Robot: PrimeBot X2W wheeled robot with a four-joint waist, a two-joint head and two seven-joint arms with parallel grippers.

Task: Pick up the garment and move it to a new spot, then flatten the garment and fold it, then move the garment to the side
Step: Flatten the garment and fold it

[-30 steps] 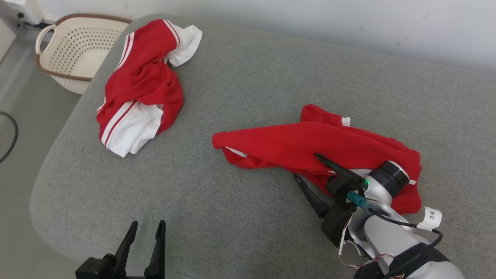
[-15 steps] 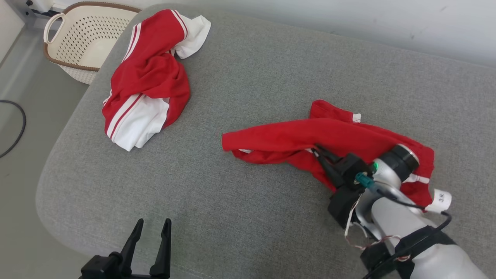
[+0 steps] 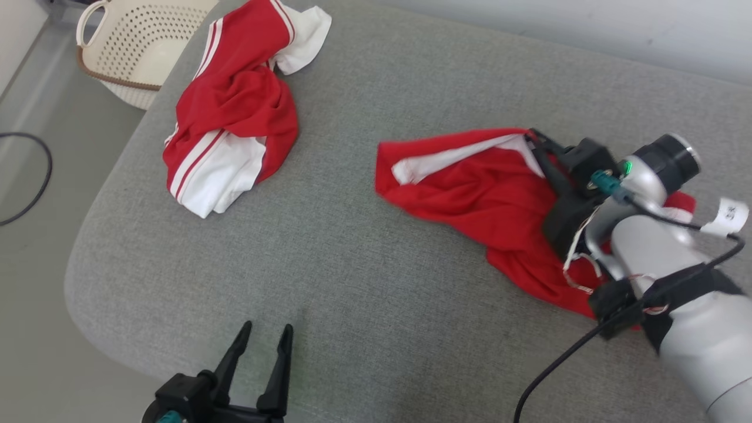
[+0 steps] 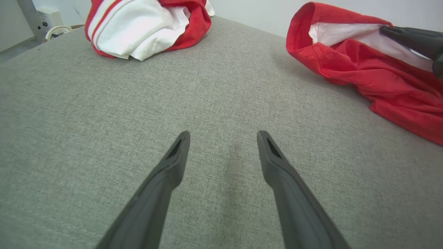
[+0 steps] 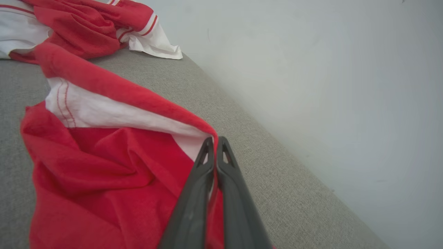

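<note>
The red garment point(image 3: 487, 194) with a white inner band lies rumpled at the right of the grey cushioned surface point(image 3: 352, 282). My right gripper point(image 3: 536, 138) is shut on its upper edge and holds that edge lifted off the surface. In the right wrist view the two fingers press together on the red and white fabric point(image 5: 114, 145) at the right gripper's tips point(image 5: 215, 141). The left wrist view shows the same garment point(image 4: 363, 72) at the upper right. My left gripper point(image 3: 265, 335) stands open near the front edge, nothing between its fingers point(image 4: 173, 162).
A second red and white garment point(image 3: 235, 117) lies bunched at the far left of the surface. A cream perforated basket point(image 3: 138, 41) stands on the floor beyond the left corner. A black cable point(image 3: 29, 176) lies on the floor. A pale wall point(image 5: 328, 86) borders the far side.
My right gripper closed on the garment's edge, then lifted and pulled it toward the far right, turning out the white inner band. The head camera shifted. The left gripper stayed open.
</note>
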